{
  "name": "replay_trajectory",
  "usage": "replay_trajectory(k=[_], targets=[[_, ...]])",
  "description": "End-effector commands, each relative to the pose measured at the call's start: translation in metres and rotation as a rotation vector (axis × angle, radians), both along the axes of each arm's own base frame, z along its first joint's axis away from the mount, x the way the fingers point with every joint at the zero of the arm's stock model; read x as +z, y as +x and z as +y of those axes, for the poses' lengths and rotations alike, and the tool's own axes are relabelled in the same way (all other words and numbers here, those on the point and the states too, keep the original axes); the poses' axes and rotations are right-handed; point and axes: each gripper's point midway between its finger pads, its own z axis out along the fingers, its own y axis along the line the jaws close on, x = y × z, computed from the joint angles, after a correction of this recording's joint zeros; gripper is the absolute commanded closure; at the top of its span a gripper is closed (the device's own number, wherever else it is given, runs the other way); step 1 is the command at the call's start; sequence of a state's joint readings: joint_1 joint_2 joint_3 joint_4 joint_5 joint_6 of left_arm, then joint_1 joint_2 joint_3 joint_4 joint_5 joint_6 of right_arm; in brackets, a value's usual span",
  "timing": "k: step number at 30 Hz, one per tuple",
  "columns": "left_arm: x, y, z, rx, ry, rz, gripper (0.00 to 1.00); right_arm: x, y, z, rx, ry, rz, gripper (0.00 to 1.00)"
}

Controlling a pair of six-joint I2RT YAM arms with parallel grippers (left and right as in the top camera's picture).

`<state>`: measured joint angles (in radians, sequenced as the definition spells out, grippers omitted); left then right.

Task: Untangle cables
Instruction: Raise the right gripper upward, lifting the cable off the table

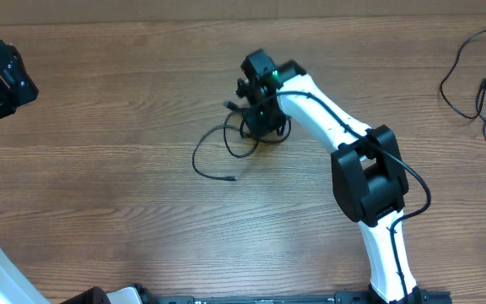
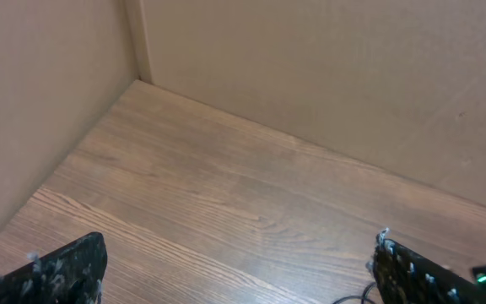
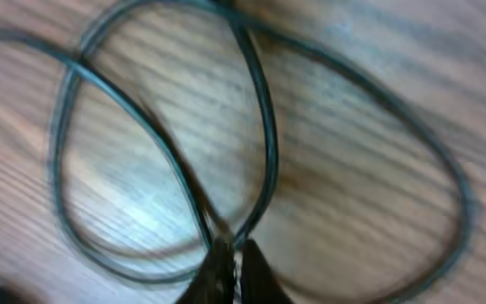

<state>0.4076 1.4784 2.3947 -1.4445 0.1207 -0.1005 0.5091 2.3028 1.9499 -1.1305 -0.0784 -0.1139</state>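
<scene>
Jaws on right: clamped shut on the cables where two strands crossed, low against the counter. Lay in loose loops around that pinch, mid-counter, with one strand curving out left and near to a small plug. Jaws on left: stood wide open, held nothing, hung at far left of the counter. Second cord sprawled well apart at far right edge.
</scene>
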Motion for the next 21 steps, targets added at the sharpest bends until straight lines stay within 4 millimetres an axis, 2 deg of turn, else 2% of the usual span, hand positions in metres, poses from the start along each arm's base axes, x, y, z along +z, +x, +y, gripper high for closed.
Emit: replay_trajectory(k=[1,4,7,8,9,10,11,13,14,15,17,19,21], targets=[[0.004,-0.003,-0.002,-0.015,0.016,-0.009,0.0,0.102,0.019,0.009,-0.074,0.108,-0.145,0.96],[0.003,-0.004,-0.002,-0.015,0.014,-0.004,0.0,0.138,0.016,0.011,-0.083,0.146,-0.163,0.96],[0.001,-0.005,-0.003,-0.015,0.01,0.004,0.0,0.146,0.021,0.014,-0.082,0.165,-0.194,0.94],[0.0,-0.005,-0.003,-0.015,0.009,0.006,0.0,0.143,0.023,0.015,-0.083,0.166,-0.194,0.57],[0.0,-0.005,-0.003,-0.015,0.008,0.008,0.0,0.136,0.025,0.016,-0.083,0.162,-0.189,0.1],[0.0,-0.005,-0.003,-0.015,0.008,0.009,0.0,0.132,0.025,0.016,-0.083,0.159,-0.185,0.06],[-0.001,-0.005,-0.003,-0.015,0.008,0.009,0.0,0.124,0.026,0.017,-0.083,0.154,-0.176,0.12],[-0.001,-0.005,-0.003,-0.015,0.008,0.009,0.0,0.107,0.028,0.018,-0.083,0.143,-0.158,0.4],[-0.001,-0.005,-0.003,-0.015,0.008,0.009,0.0,0.1,0.028,0.018,-0.084,0.139,-0.151,0.46],[-0.001,-0.006,-0.003,-0.015,0.008,0.01,0.0,0.09,0.029,0.018,-0.084,0.132,-0.141,0.44],[-0.001,-0.006,-0.003,-0.015,0.007,0.01,0.0,0.073,0.027,0.017,-0.089,0.119,-0.117,0.3],[-0.001,-0.006,-0.003,-0.015,0.007,0.01,0.0,0.053,0.022,0.015,-0.097,0.103,-0.087,0.22],[-0.001,-0.006,-0.003,-0.015,0.007,0.01,0.0,0.035,0.018,0.012,-0.105,0.09,-0.063,0.21]])
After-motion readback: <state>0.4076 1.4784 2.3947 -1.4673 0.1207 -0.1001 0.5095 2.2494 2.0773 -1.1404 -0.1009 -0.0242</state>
